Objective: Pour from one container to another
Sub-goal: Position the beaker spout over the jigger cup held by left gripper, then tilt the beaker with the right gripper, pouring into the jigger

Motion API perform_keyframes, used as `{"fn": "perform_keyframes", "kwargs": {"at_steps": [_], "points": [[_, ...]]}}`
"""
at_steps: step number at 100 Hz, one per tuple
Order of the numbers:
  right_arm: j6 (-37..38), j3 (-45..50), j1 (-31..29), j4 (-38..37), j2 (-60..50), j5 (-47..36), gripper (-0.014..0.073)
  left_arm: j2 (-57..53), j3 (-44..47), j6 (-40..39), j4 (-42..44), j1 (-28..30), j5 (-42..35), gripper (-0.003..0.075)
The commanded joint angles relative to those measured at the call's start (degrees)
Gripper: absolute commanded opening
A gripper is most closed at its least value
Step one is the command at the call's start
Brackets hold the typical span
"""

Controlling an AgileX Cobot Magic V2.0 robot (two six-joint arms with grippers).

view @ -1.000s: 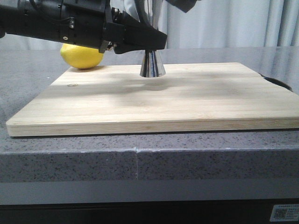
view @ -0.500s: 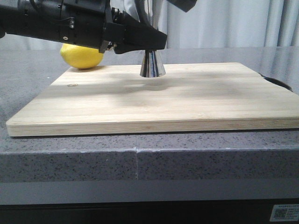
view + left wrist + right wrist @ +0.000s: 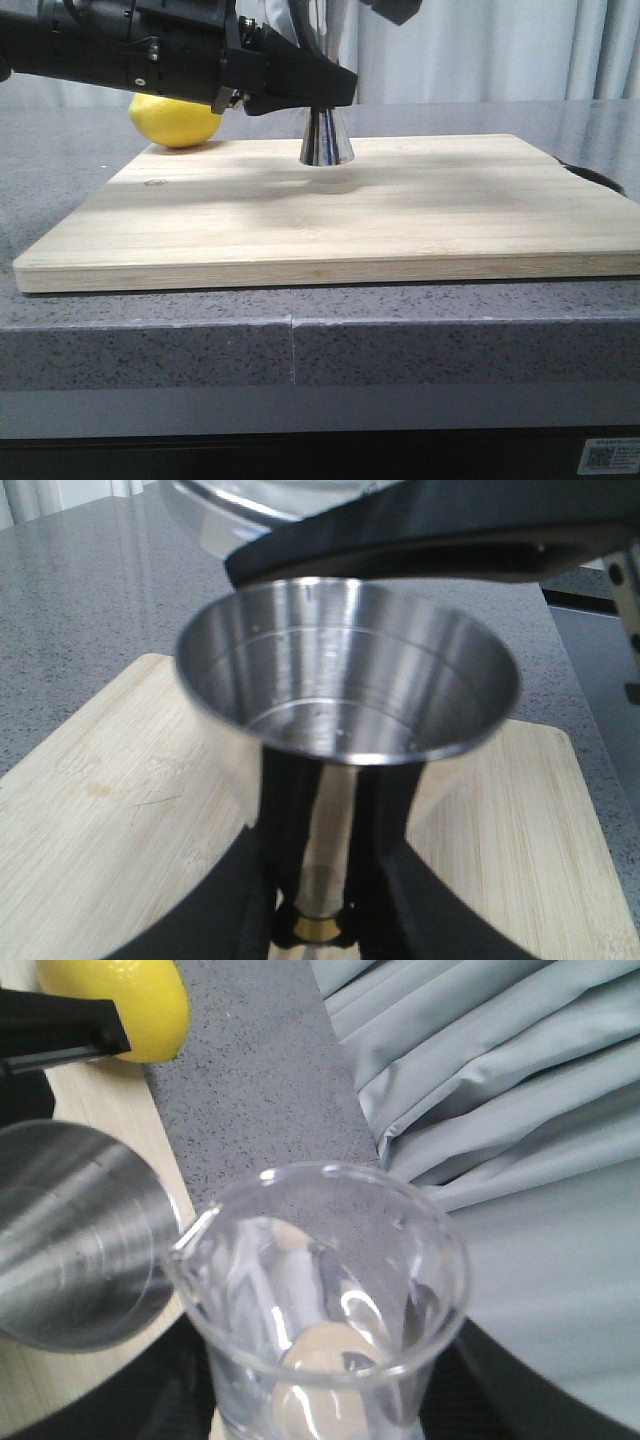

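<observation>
So on my feed the jigger (image 3: 326,140) is held upright just above the cutting board (image 3: 340,215), toward the board's far edge and a bit left of its middle. My left hand (image 3: 322,930) is pinching it around the narrow gold waist, one finger (image 3: 275,830) on each side of the lower cone, and from the front the black arm hides only the part of the jigger just above that bottom cone. The left wrist camera looks straight into the top cup of the jigger (image 3: 345,675); I can see rings inside it, but I honestly can't tell whether there's liquid in there.

The right hand (image 3: 330,1430) is closed on the glass beaker (image 3: 320,1290), holding it up above the board right beside the jigger's rim (image 3: 70,1230), with the pouring lip (image 3: 195,1230) almost touching the steel. The beaker looks tipped toward the jigger.

A lemon (image 3: 175,120) sits on the grey table (image 3: 60,180) just past the board's far left corner.
</observation>
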Motion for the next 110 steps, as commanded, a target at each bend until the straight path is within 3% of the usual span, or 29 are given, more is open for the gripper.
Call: {"fn": "perform_keyframes", "kwargs": {"at_steps": [1,110], "points": [[-0.15,-1.60,0.08,-1.76,-1.91,-2.92,0.0260,-2.60,-1.67,-0.09,-3.99,-0.45,3.37,0.0008],[-0.15,-1.60,0.08,-7.58,-0.42,-3.58,0.0259,-2.60,-1.67,-0.09,-3.99,-0.45,3.37,0.0007]]}}
